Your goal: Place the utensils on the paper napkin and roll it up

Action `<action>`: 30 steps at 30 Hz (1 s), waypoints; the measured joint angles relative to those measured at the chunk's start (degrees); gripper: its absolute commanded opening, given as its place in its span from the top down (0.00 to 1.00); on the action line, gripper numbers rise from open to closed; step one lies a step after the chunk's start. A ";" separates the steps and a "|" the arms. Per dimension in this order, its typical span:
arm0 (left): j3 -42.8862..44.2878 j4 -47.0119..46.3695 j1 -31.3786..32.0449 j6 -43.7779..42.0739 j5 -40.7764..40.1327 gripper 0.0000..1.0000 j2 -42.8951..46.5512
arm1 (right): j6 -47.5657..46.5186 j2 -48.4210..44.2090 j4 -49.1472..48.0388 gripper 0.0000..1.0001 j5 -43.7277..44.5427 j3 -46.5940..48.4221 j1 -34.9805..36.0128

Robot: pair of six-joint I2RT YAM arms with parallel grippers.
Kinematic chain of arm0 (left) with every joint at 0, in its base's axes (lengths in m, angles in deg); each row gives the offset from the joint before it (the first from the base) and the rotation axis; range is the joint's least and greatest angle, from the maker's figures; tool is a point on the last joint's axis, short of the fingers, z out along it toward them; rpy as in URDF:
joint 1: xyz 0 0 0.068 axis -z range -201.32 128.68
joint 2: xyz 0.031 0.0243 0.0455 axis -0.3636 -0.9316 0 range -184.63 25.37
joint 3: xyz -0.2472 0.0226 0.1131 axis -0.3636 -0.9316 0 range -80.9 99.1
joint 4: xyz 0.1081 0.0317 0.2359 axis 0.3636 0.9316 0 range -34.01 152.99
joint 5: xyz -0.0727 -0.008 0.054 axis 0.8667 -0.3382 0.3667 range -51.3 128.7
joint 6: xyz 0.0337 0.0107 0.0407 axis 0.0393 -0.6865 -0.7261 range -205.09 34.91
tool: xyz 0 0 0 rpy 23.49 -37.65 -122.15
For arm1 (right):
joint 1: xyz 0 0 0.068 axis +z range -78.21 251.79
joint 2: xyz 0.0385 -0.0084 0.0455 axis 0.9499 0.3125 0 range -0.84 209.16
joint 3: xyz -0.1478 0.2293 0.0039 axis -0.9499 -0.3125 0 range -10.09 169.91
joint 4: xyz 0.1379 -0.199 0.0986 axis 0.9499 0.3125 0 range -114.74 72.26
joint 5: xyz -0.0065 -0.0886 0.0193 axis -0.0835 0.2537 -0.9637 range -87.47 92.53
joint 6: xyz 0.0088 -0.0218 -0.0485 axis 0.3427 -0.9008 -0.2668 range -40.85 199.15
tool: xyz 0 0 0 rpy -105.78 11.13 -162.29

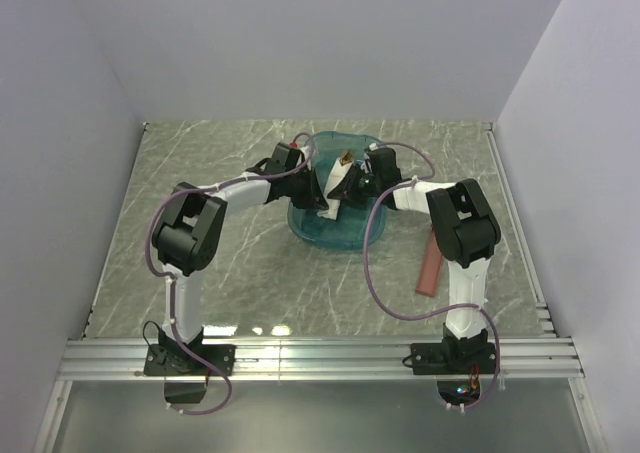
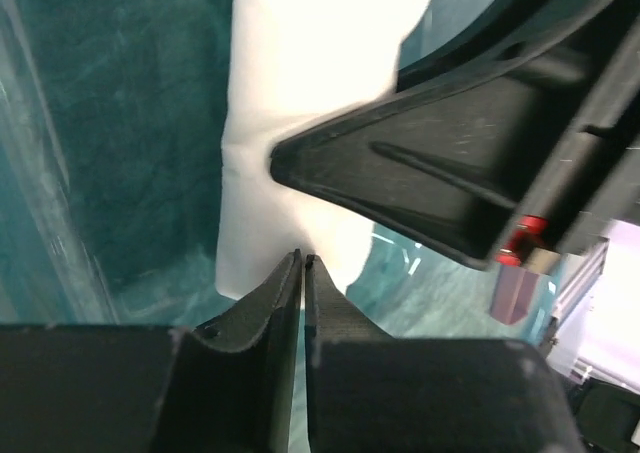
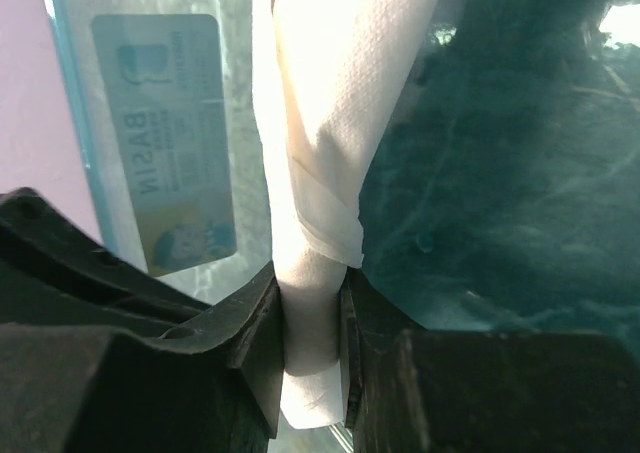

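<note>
The paper napkin [image 3: 330, 93] is a narrow white rolled bundle held up over the translucent teal tub [image 1: 340, 235]. My right gripper [image 3: 312, 283] is shut on the bundle's lower end, one finger on each side. My left gripper [image 2: 303, 260] has its jaws pressed nearly together, tips at the lower edge of the napkin [image 2: 300, 83], pinching the paper. From above, the left gripper [image 1: 318, 195] and the right gripper [image 1: 345, 188] meet at the napkin [image 1: 330, 211] inside the tub. A brownish utensil tip [image 1: 345, 158] pokes out at the bundle's far end; the rest of the utensils are hidden in the roll.
The long reddish-brown tray [image 1: 430, 263] lies on the marble table to the right of the tub, by the right arm. The tub's walls [image 3: 500, 173] stand close around both grippers. A paper label [image 3: 165, 143] shows through the tub.
</note>
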 measured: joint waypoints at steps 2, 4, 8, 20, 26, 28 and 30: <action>0.07 0.20 0.13 -0.22 -0.26 0.90 -0.52 | 0.79 0.00 -0.94 1.00 -0.33 -0.11 0.00; 0.24 0.20 0.15 -0.42 -0.42 0.90 -0.61 | 1.75 0.00 -2.03 1.00 -0.37 -0.48 -0.02; 0.24 0.00 0.28 -0.76 -0.68 0.90 -0.63 | 3.58 0.07 -4.02 1.00 -0.55 -1.36 -0.15; 2.01 1.79 1.70 -1.03 -3.04 0.87 -2.16 | 2.86 0.28 -1.64 0.83 0.28 -1.51 -0.39; 4.11 3.30 2.03 -1.46 -3.50 0.87 -3.41 | 1.60 0.28 0.70 0.65 1.84 -0.66 -0.39; 4.57 3.96 2.03 -1.60 -3.58 0.87 -3.58 | 1.44 0.28 1.14 0.62 2.29 -0.63 -0.39; 5.09 4.50 2.03 -1.84 -3.82 0.87 -3.65 | 1.46 0.28 1.79 0.57 2.82 -0.63 -0.39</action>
